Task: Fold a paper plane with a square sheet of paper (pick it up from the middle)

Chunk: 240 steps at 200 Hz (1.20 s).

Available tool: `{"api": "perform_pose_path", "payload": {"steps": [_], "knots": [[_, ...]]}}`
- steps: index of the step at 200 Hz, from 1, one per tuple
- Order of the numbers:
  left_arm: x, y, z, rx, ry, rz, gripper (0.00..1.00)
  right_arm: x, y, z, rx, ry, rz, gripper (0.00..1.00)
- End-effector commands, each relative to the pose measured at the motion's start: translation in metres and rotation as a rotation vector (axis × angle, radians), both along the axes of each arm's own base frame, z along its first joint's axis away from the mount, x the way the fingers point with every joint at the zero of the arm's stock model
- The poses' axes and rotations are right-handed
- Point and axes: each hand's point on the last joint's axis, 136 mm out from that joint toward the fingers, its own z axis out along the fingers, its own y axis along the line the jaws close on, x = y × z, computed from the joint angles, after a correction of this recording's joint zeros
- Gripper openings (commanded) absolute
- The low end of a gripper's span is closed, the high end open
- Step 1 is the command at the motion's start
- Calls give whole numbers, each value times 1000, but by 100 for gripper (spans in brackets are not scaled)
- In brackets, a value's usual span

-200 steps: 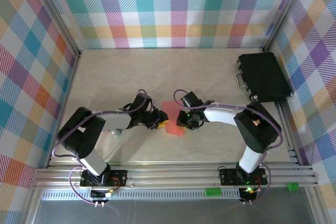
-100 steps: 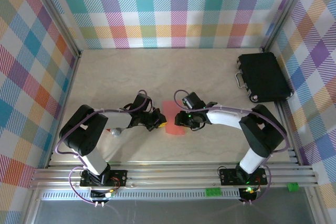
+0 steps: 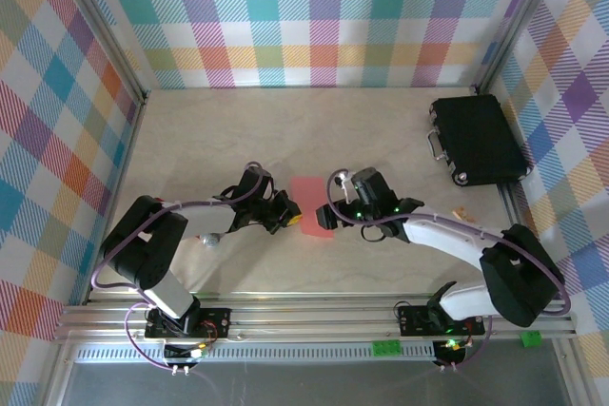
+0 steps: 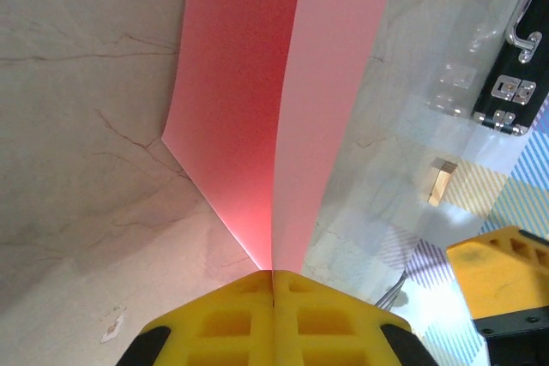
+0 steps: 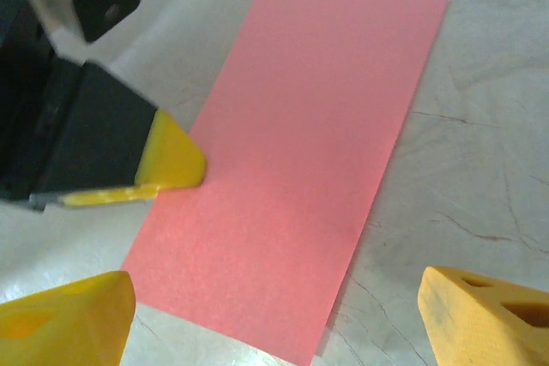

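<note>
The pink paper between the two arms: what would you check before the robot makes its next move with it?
1. Left gripper shut on the edge of the pink paper: ok.
2. Right gripper open wide, gripping nothing: ok.
3. Paper folded to a narrow rectangle lying on the table: not ok, held up by its crease.
4. Folded layers lined up edge to edge: cannot tell.
5. Pointed nose folds made: not ok, none yet.
6. Black case well away from both arms: ok.
</note>
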Motion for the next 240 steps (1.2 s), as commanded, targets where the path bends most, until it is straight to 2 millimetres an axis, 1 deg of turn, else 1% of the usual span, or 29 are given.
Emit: {"api": "perform_pose_path", "payload": {"steps": [1, 21, 40, 69, 98, 126, 139, 152, 170, 208, 240], "knots": [[0, 3, 3, -10, 29, 45, 0, -8, 16, 19, 73, -167, 171, 86], [0, 3, 1, -8, 41, 50, 0, -17, 21, 20, 79, -233, 253, 85], [-1, 2, 0, -12, 45, 48, 0, -25, 28, 16, 55, -274, 325, 84], [0, 1, 0, -17, 43, 49, 0, -34, 43, 2, 3, -327, 418, 82], [-2, 2, -1, -12, 47, 50, 0, -33, 53, -15, -78, -367, 480, 77], [-3, 3, -4, -8, 53, 50, 0, -30, 57, -26, -129, -394, 500, 73], [-3, 2, -4, -8, 54, 49, 0, -25, 57, -30, -155, -417, 487, 70], [-3, 3, -5, -5, 57, 50, 0, -19, 56, -31, -173, -440, 469, 67], [-4, 3, -6, -4, 60, 50, 0, -14, 56, -26, -174, -469, 455, 64], [-4, 3, -7, -4, 63, 48, 0, -19, 56, -11, -131, -502, 458, 56], [-4, 2, -8, -7, 65, 47, 0, -25, 56, -12, -115, -485, 475, 49]]}}
